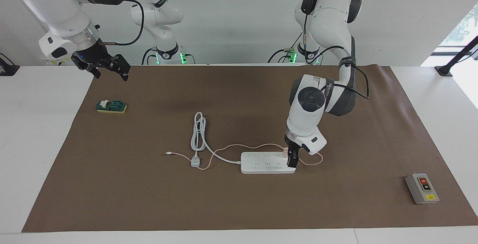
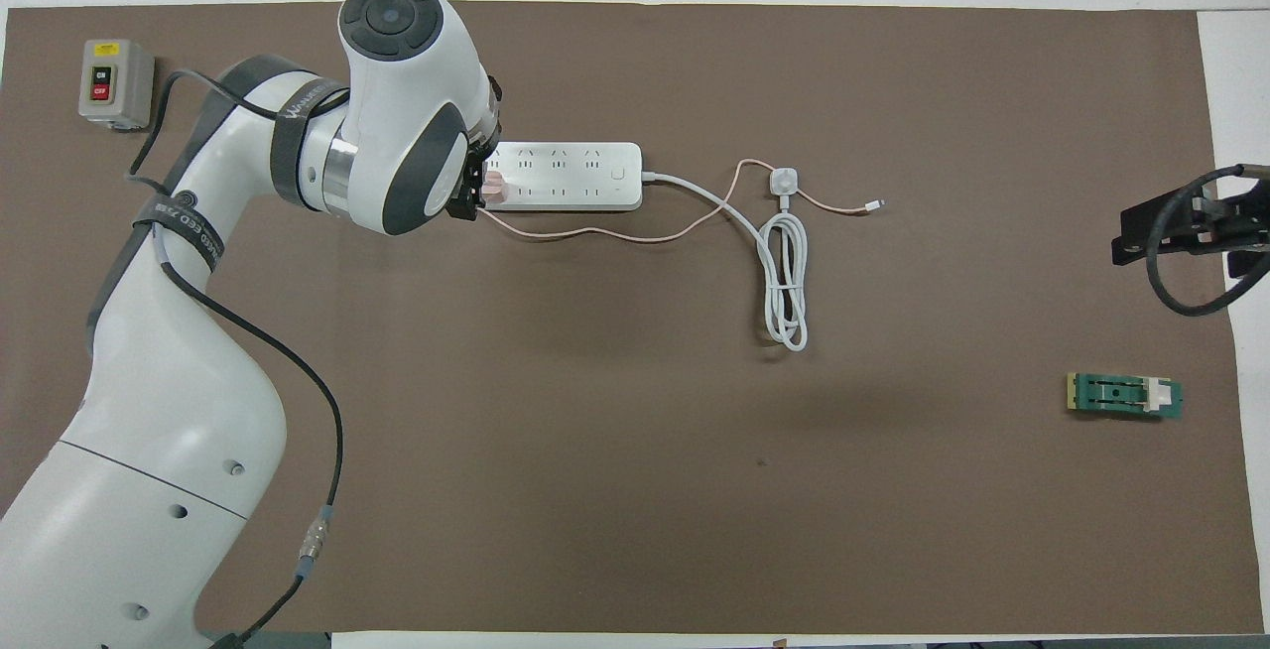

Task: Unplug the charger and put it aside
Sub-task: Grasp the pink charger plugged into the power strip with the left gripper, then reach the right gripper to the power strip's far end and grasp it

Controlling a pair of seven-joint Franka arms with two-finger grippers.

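The charger [image 1: 285, 150] is a small pale-pink cube plugged into the white power strip [image 1: 261, 163] at the end toward the left arm. It also shows in the overhead view [image 2: 494, 189]. Its thin pink cable [image 1: 239, 146] runs along the mat nearer to the robots than the strip. My left gripper [image 1: 292, 160] points down onto that end of the strip and is open over the charger. In the overhead view, the left gripper [image 2: 474, 188] is mostly hidden under the wrist. My right gripper [image 1: 101, 66] is open and empty, waiting above the mat's edge at the right arm's end.
The strip's thick white cord [image 1: 198, 132] lies coiled toward the right arm's end, crossing the pink cable. A green block [image 1: 111, 106] lies below the right gripper. A grey switch box [image 1: 422, 188] sits at the left arm's end, farther from the robots than the strip.
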